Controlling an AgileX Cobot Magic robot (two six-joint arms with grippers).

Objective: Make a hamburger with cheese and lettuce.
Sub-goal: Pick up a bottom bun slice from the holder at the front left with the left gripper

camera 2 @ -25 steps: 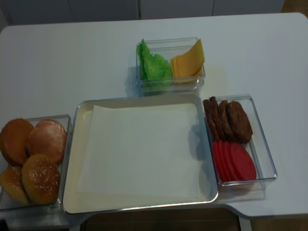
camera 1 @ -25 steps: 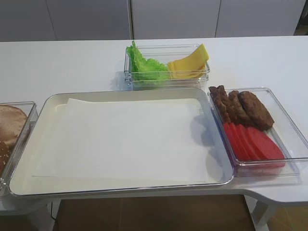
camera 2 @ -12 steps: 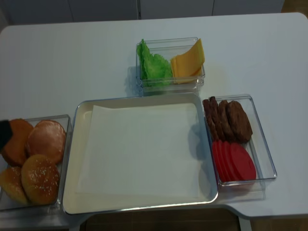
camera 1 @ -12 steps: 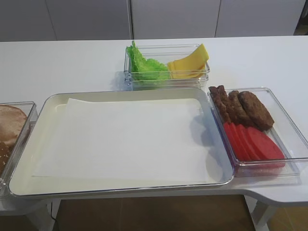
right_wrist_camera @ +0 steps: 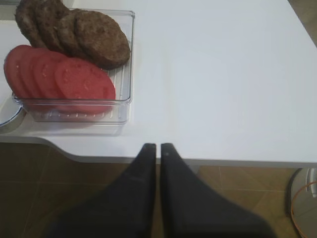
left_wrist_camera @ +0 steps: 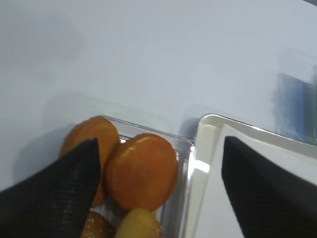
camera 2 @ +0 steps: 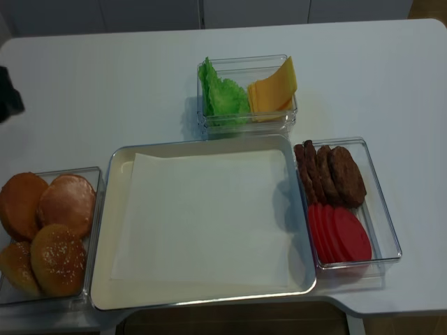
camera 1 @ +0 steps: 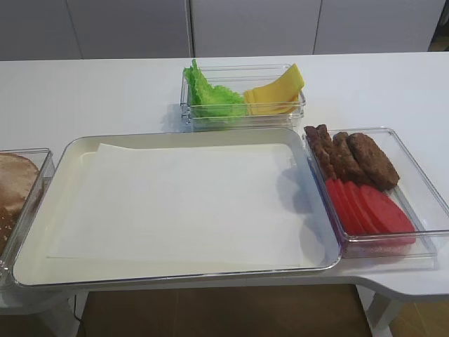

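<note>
Around the paper-lined silver tray (camera 2: 103, 230): clear tub of brown buns (camera 2: 66, 202) left, brown patties (camera 2: 346, 174) right; left tool (left_wrist_camera: 158, 183) spread, right tool (right_wrist_camera: 158, 148) pressed together

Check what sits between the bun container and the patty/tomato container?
The big tray, lined with a bare paper sheet, fills the stretch from the bun container to the patty and tomato container. Clearest in the realsense high view.
</note>
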